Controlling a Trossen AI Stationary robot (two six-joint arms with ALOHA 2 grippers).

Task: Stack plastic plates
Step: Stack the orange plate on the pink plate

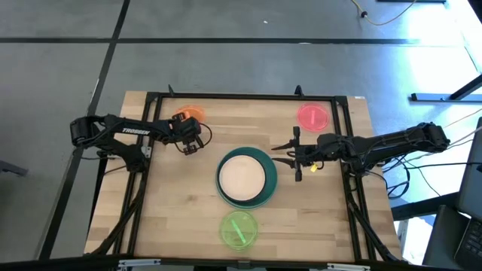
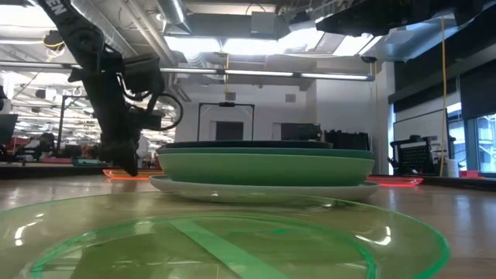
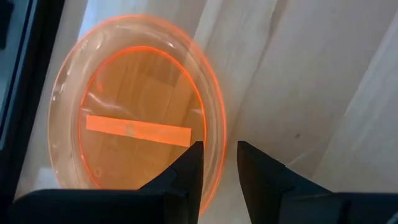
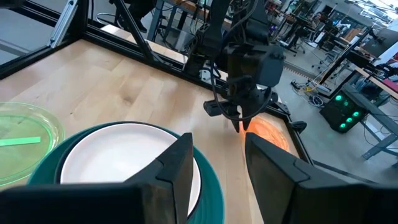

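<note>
Left gripper (image 1: 187, 146) at orange plate (image 1: 190, 114) rim, upper left of high view, fingers (image 3: 186, 168) slightly apart; right gripper (image 1: 290, 155) parted beside central stack (image 1: 246, 177).

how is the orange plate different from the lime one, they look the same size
The orange plate lies at the table's far left with the left claw down at its rim, fingers either side of the edge. The lime plate lies at the near edge, no claw near it. Their colours differ. Both are small, translucent, flat on the wood, with a strip across the middle.
</note>
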